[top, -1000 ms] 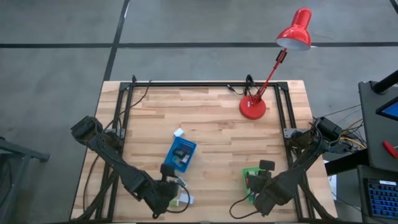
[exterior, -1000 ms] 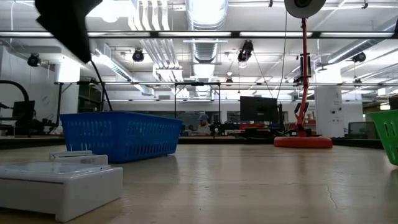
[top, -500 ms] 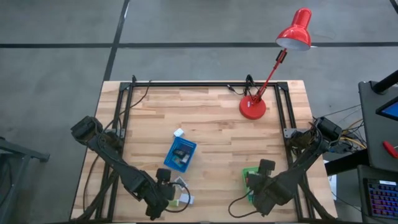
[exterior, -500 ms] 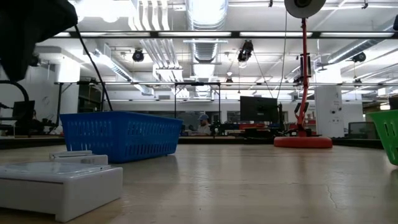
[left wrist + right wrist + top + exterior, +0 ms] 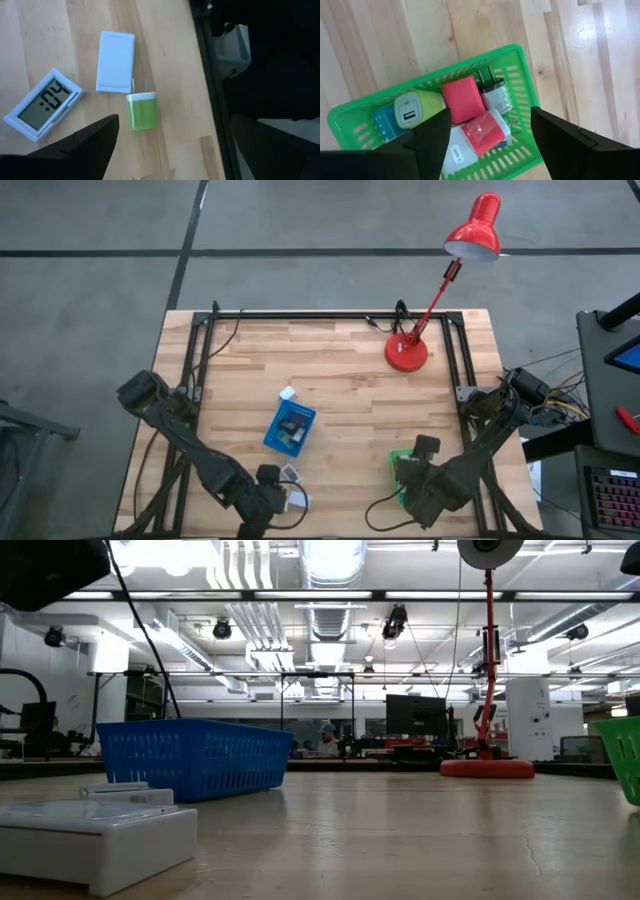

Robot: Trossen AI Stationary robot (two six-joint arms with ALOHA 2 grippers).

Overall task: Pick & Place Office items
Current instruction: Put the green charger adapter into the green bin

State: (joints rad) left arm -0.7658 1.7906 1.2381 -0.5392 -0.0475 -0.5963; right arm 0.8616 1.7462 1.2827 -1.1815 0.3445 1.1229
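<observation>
Wooden surface [image 5: 340, 370] at its near edge: the left gripper [image 5: 165, 150] hovers — fingers open, empty — over a green plug [image 5: 142, 111], white block [image 5: 115, 61] and clock [image 5: 44, 104]. The right gripper [image 5: 487, 132], fingers spread and empty, hangs above the green tray [image 5: 520, 60] — chargers inside.

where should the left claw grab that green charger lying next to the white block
Grip the green charger across its two long flat sides, coming straight down from above. It lies flat on the table, prongs toward the white block, so avoid closing along that axis. The left claw is open, and both sides look clear.
</observation>
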